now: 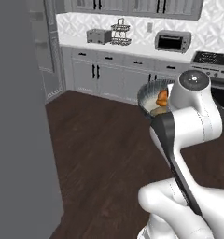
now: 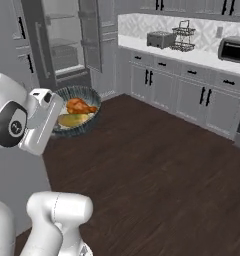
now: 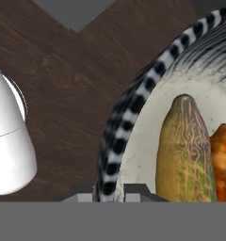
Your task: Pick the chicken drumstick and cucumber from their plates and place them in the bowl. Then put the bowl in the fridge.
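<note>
— How is the tool (image 3: 108, 190) set?
— It is closed on the rim of the bowl (image 3: 133, 113), held above the floor (image 2: 162, 170).
— And the contents?
— The cucumber (image 3: 185, 150) and chicken drumstick (image 3: 223, 160) are seen inside the bowl.

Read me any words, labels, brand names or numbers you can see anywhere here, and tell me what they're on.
No readable text anywhere.
The bowl, toaster, toaster oven and open fridge carry no lettering.
The bowl's rim shows a black-and-white pattern, not writing.

On the white counter (image 1: 132, 48), a toaster (image 1: 98, 36) sits just beside a wire rack (image 1: 120, 32); a toaster oven (image 1: 172, 42) stands further along, grey cabinets (image 1: 109, 77) below.
</note>
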Available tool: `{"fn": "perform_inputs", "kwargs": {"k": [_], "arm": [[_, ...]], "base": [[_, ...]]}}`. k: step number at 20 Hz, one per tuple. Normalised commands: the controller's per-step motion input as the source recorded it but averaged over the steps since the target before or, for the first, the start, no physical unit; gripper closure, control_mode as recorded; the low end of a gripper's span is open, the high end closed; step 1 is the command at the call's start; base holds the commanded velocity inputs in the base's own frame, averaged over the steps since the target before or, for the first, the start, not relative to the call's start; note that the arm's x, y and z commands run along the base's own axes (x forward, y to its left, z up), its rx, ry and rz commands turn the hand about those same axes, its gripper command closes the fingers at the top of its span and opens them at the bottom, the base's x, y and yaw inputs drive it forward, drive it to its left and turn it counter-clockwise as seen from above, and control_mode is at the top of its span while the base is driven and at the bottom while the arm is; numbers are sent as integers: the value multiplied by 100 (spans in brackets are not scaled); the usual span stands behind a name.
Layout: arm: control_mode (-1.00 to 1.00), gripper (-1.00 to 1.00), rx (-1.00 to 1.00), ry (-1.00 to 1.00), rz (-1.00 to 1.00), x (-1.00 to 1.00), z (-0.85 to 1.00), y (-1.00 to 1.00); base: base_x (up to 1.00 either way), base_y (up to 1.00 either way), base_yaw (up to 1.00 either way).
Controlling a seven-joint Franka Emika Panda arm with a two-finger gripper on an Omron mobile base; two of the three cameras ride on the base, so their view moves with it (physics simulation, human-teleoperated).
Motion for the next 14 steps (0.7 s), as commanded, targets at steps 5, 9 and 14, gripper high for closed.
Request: {"fn": "perform_inputs", "kwargs": {"k": [5, 9, 14], "arm": [[100, 100, 0, 0, 0, 0, 0, 0], [100, 100, 0, 0, 0, 0, 0, 0], [100, 100, 0, 0, 0, 0, 0, 0]], "base": [[100, -52, 52], [100, -76, 53], [100, -73, 58]]}}
